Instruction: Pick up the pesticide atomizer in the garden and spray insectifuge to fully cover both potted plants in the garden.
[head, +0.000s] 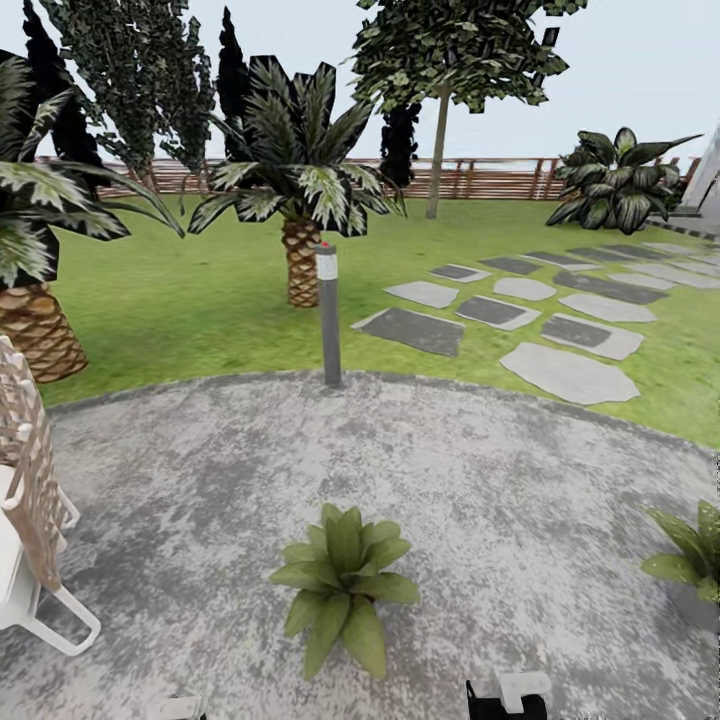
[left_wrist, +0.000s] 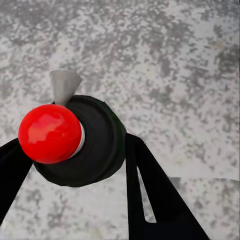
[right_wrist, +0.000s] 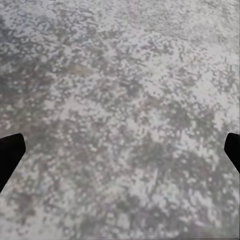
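Head view, from left to right: a white slatted chair (head: 30, 520) cut off by the left edge of the picture stands on the round grey mottled paving (head: 480, 470). There are two palms with woven trunks on the lawn (head: 200, 320), one (head: 35, 260) partly cut off at the left and one (head: 300, 200) further back. One grey lamp post (head: 328, 315) with a red cap stands at the far edge of the paving, upright. Two potted plants show. One (head: 340, 585) sits whole near the middle of the near part of the paving, its pot hidden under the leaves. The other (head: 690, 555) is at the right edge of the paving and cut off by the picture's border. Pale specks can be made out on the right plant's leaves, but none on the middle plant's (they may be too small to tell). Grey stepping stones (head: 520, 320) run off across the grass toward the upper right, a big dark-leaved bush (head: 615, 180) stands by the brown slatted fence (head: 480, 178), and a thin-trunked tree (head: 440, 110) rises before that fence.

In the left wrist view the left gripper (left_wrist: 75, 160) is clamped on the pesticide atomizer (left_wrist: 85, 142), one dark finger (left_wrist: 160, 200) on each side of its body. Its long axis runs toward the camera, red top (left_wrist: 50, 133) nearest, and its pale nozzle (left_wrist: 64, 85) points away from the fingers over the paving.

In the right wrist view the right gripper (right_wrist: 120, 150) stands wide apart above bare paving, with only its two dark fingertips (right_wrist: 10, 155) at the borders.
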